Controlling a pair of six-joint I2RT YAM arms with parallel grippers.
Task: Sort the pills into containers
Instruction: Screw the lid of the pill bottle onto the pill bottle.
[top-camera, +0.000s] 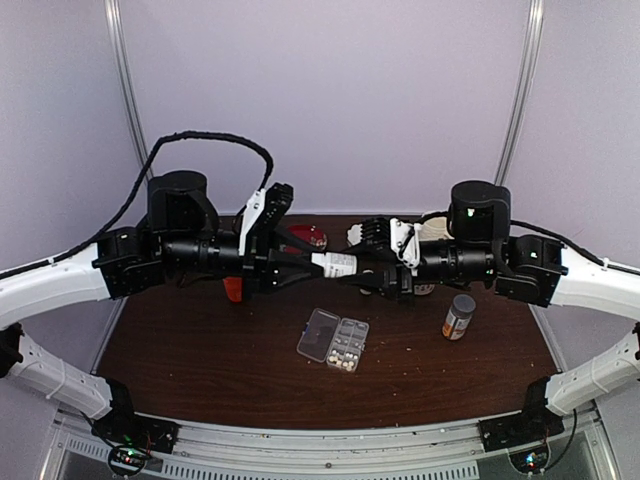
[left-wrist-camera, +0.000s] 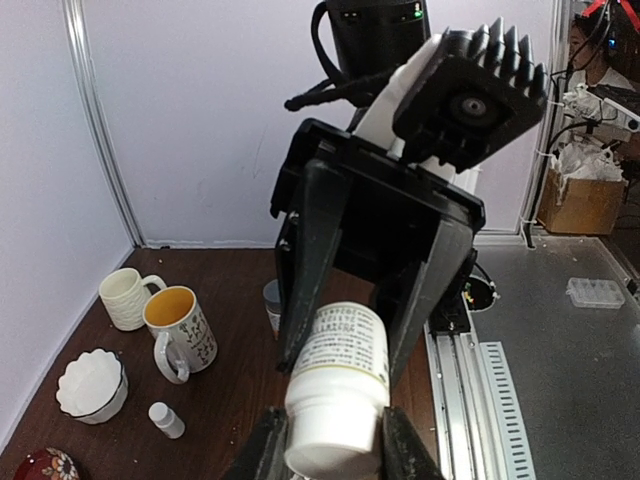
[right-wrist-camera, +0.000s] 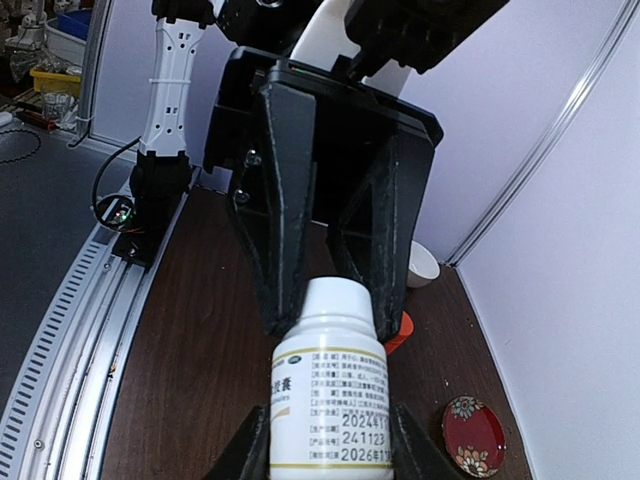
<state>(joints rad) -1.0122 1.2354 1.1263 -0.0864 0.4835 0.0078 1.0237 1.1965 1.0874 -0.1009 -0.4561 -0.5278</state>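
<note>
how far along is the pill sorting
Done: some pills lie in the open pill box. In hand: right gripper holds the white pill bottle in mid-air, left gripper grips its cap. Left: likely uncapping and sorting more; cap still on.

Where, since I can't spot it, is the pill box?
In the top view, the pill box lies mid-table, just nearer the arm bases than the raised white bottle and left of the grey-capped bottle.

white bottle (right-wrist-camera: 330, 400) label: 241123, 2024…, 2026…
</note>
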